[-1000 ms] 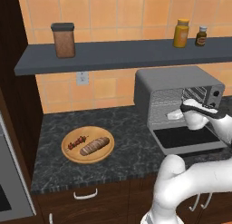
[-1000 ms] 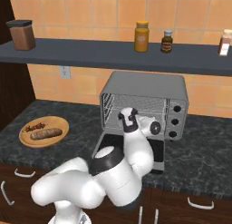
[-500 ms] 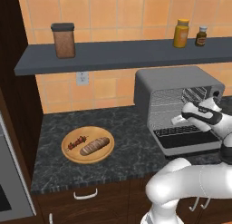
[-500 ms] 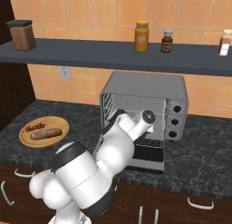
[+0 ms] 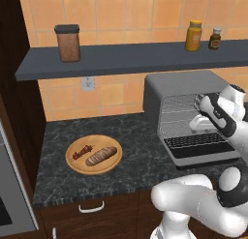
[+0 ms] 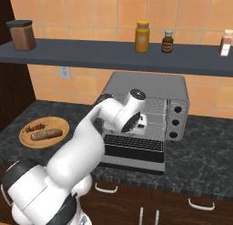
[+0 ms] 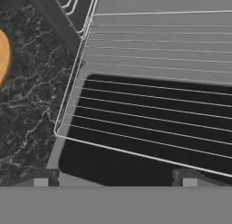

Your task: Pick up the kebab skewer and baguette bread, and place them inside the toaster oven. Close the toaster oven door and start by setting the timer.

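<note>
Dark speckled counter (image 5: 135, 156): boxy grey toaster oven (image 5: 181, 95) right, glass door (image 5: 202, 148) down; two-finger gripper (image 7: 115, 175) spread above it, empty.

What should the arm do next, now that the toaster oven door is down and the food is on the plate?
Probably swing left toward the plate and go for the kebab skewer or the baguette. The toaster oven already stands open with its door flat and the rack bare, and the end effector is open and holds nothing.
</note>
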Motion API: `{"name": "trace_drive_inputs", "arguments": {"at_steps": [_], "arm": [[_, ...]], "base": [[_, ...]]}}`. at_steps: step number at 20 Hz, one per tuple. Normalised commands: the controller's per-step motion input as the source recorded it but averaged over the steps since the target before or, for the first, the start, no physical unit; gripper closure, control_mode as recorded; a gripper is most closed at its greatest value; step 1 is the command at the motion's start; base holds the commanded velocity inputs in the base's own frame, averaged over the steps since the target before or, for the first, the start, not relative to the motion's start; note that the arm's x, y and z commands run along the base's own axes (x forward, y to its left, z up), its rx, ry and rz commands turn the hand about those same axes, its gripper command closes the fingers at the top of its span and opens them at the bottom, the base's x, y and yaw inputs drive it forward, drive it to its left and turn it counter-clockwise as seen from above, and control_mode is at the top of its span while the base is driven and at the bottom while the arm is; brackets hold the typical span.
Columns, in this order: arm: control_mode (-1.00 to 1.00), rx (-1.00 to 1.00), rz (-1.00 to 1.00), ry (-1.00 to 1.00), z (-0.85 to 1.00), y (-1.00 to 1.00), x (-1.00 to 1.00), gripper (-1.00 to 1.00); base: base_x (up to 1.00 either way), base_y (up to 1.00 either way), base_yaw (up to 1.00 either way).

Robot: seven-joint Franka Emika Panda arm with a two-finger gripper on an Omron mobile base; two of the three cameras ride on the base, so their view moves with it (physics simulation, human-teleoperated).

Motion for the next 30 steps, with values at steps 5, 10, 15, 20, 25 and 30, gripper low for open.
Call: {"name": "trace_drive_inputs", "arguments": {"at_steps": [5,10,15,20,25,30], "arm": [[-1.00,-0.14,0.00,0.01,0.12,1.00,-0.23,-1.00],[-1.00,-0.09,0.00,0.07,0.04,1.00,0.00,-1.00],[-1.00,-0.06,-0.07,0.12,0.08,1.00,0.09,-1.00],[-1.00,-0.02,-0.37,0.01,0.00,1.00,0.29,-1.00],[-1.00,-0.01,-0.19,0.00,-0.12,1.00,-0.13,-1.00],[-1.00,0.00,-0.01,0.00,-0.03,1.00,0.08,-1.00]], "base": [[0.00,0.00,0.00],[0.00,0.00,0.00],[0.00,0.00,0.00],[0.00,0.00,0.00],[0.00,0.00,0.00],[0.00,0.00,0.00]]}}
